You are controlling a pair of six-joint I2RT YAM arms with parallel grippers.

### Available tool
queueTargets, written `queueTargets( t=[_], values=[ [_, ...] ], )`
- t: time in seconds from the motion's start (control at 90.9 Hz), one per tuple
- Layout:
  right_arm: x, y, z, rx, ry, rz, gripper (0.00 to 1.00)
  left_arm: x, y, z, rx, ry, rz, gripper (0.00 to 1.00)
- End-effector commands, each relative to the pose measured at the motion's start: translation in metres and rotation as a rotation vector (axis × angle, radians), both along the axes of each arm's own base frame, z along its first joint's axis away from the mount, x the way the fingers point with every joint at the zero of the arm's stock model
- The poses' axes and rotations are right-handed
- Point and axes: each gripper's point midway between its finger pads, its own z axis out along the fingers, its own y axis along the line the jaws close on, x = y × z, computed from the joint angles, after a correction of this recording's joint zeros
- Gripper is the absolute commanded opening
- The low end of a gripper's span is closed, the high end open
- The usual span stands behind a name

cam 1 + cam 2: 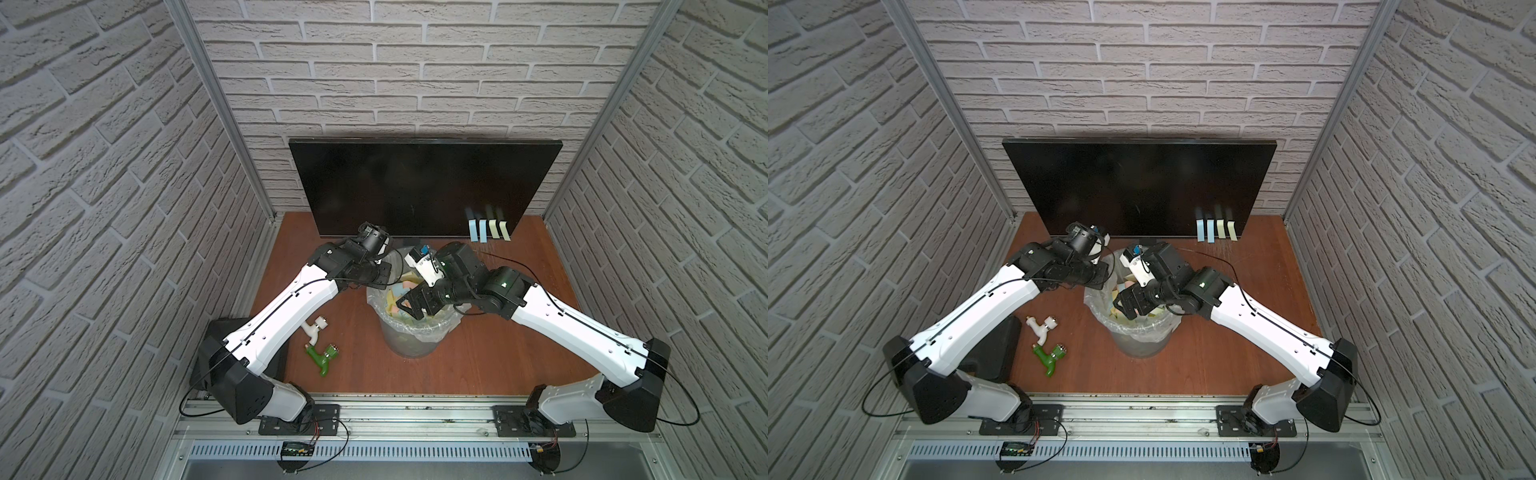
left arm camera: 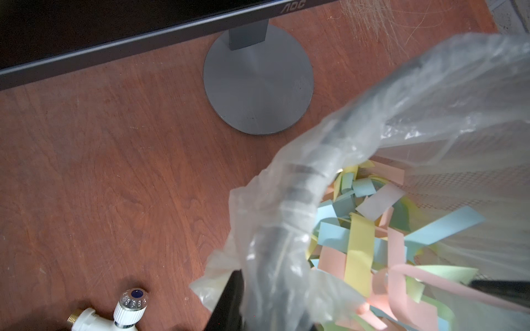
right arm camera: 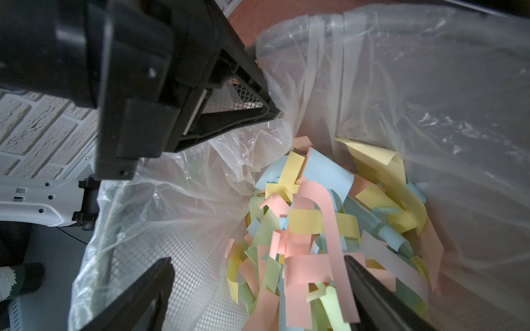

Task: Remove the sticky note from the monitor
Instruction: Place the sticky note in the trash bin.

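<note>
The left end effector [image 3: 272, 111] pinches the bin [image 1: 409, 347] rim, apparently to steady it, while the right end effector [image 3: 258, 259] gapes empty above the discarded notes [image 3: 309, 229].

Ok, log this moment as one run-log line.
left hand: shut on waste bin rim | right hand: open over discarded notes | monitor: four sticky notes on lower edge

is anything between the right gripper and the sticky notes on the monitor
Nothing visible on the table lies between them, but the open right gripper hangs in the waste bin's mouth, so it must lift over the lined rim to reach the four sticky notes at the monitor's lower edge.
</note>
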Motion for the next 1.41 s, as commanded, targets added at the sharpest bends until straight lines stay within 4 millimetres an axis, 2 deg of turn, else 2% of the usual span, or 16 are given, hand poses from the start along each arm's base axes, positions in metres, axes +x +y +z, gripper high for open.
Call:
queueTargets(
  t=[0.0,0.066,0.253,0.319,0.374,0.44,0.55,0.638,0.748,0.814,0.913,0.957,1.111,1.397],
  values=[
    [0.0,-0.002,0.024,0.095,-0.056,-0.006,0.92,-0.002,-0.002,0.011,-0.022,-0.032,-0.006,0.28],
    [0.001,-0.007,0.025,0.122,-0.051,-0.02,0.92,-0.001,-0.001,0.014,-0.026,-0.038,-0.005,0.33],
    [0.003,-0.014,0.027,0.194,-0.015,-0.031,0.92,-0.003,-0.002,0.034,-0.052,-0.079,-0.014,0.57],
    [0.001,-0.014,0.028,0.216,-0.006,-0.023,0.91,-0.004,-0.002,0.043,-0.064,-0.094,-0.019,0.63],
    [0.0,-0.013,0.03,0.23,-0.003,-0.017,0.91,-0.005,-0.003,0.051,-0.081,-0.106,-0.024,0.64],
    [0.0,-0.012,0.03,0.239,0.001,-0.013,0.91,-0.006,-0.006,0.06,-0.101,-0.119,-0.035,0.61],
    [0.0,-0.011,0.029,0.243,0.004,-0.011,0.9,-0.008,-0.007,0.077,-0.13,-0.147,-0.041,0.5],
    [0.0,-0.01,0.031,0.255,0.004,-0.009,0.9,-0.011,-0.009,0.091,-0.16,-0.168,-0.057,0.48],
    [-0.002,-0.007,0.036,0.279,0.001,0.006,0.9,-0.015,-0.023,0.101,-0.22,-0.173,-0.118,0.45],
    [-0.003,-0.006,0.037,0.287,0.0,0.012,0.9,-0.017,-0.033,0.102,-0.249,-0.161,-0.156,0.4],
    [-0.004,-0.006,0.039,0.297,-0.003,0.017,0.9,-0.017,-0.045,0.1,-0.282,-0.144,-0.194,0.26],
    [-0.005,-0.006,0.041,0.303,-0.004,0.021,0.9,-0.018,-0.05,0.099,-0.3,-0.137,-0.212,0.23],
    [-0.008,-0.005,0.043,0.322,-0.002,0.037,0.89,-0.021,-0.07,0.091,-0.328,-0.11,-0.279,0.22],
    [-0.013,-0.006,0.051,0.35,-0.013,0.055,0.89,-0.023,-0.087,0.076,-0.339,-0.06,-0.324,0.22]
  ],
)
